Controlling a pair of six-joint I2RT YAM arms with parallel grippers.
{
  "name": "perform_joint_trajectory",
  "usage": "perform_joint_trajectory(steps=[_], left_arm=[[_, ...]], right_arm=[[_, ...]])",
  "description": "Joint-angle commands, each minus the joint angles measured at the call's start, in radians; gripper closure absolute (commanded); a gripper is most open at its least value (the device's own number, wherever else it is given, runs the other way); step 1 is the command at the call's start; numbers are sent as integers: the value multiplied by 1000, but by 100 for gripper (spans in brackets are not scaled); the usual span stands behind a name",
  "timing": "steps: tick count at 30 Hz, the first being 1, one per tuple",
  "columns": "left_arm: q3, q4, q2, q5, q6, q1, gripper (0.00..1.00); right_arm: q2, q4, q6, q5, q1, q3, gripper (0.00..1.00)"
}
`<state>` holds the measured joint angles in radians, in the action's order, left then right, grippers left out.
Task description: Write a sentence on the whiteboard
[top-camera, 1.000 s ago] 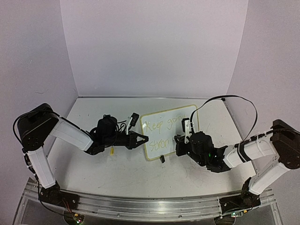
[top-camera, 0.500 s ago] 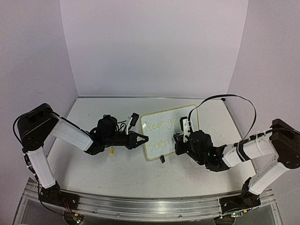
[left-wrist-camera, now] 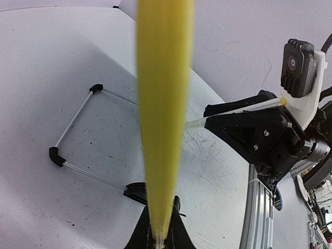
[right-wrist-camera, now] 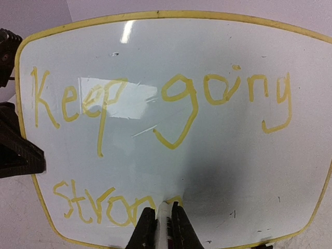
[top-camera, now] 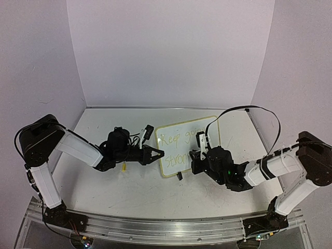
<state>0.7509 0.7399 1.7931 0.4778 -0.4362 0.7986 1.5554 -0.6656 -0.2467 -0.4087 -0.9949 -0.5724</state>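
Pale lavender walls point(top-camera: 171, 52) close in a scuffed white tabletop point(top-camera: 129, 192) on three sides, with a ribbed aluminium rail point(top-camera: 155, 228) along its near edge. From the left side the left gripper point(top-camera: 155, 154) reaches across the table and is clenched on the left rim of the small white rectangular whiteboard with its thin yellow-green border point(top-camera: 179, 142). The board stands tilted a little right of the table's middle (its rim shows as a blurred yellow bar in the left wrist view). The yellow-green handwritten sentence point(right-wrist-camera: 171, 98) reads "Keep going" on top and "stron" below, the end hidden by fingers. The right gripper point(right-wrist-camera: 160, 215) grasps a white-barrelled marker point(right-wrist-camera: 164, 220), its tip on the board at the lower line. A black cable point(top-camera: 249, 109) arcs above the right arm.
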Motion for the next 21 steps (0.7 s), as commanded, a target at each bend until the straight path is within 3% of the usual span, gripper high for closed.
perform_joint_trajectory(steps=[1, 21], left_arm=[[-4, -17, -41, -13, 14, -4, 100], [-16, -18, -51, -16, 16, -4, 100]], right_arm=[[14, -4, -33, -1, -8, -4, 100], [30, 6, -59, -34, -5, 30, 100]])
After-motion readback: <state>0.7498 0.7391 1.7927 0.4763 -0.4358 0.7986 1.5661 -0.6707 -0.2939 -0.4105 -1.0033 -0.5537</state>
